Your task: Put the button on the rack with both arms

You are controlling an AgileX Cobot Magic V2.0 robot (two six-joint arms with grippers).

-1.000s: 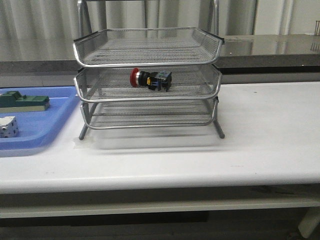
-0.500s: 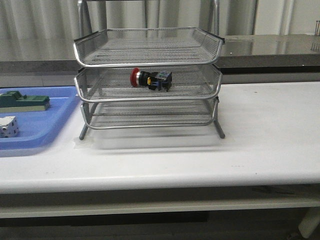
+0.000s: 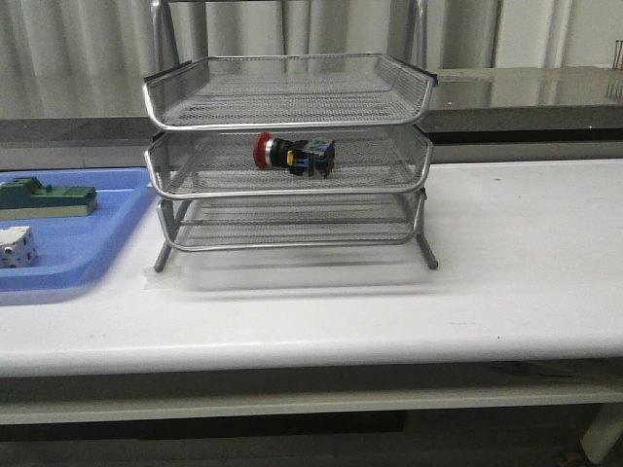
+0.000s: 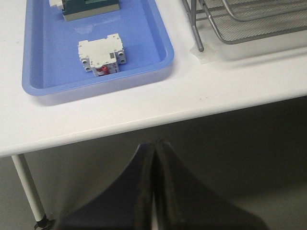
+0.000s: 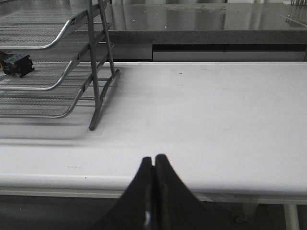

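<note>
The button (image 3: 292,154), red cap to the left and blue block to the right, lies on its side in the middle tier of the silver wire rack (image 3: 288,97). The right wrist view catches only its blue rear block (image 5: 16,64) inside the rack (image 5: 98,81). My left gripper (image 4: 154,146) is shut and empty, held higher than the table top, near the blue tray. My right gripper (image 5: 153,160) is also shut and empty, at the table's front edge, well away from the rack. Neither arm shows in the front view.
A flat blue tray (image 3: 92,255) left of the rack holds a green block (image 3: 49,198) and a white cube-like part (image 3: 15,246); the same tray (image 4: 158,60) and white part (image 4: 102,55) appear under my left wrist. A grey counter runs behind the table.
</note>
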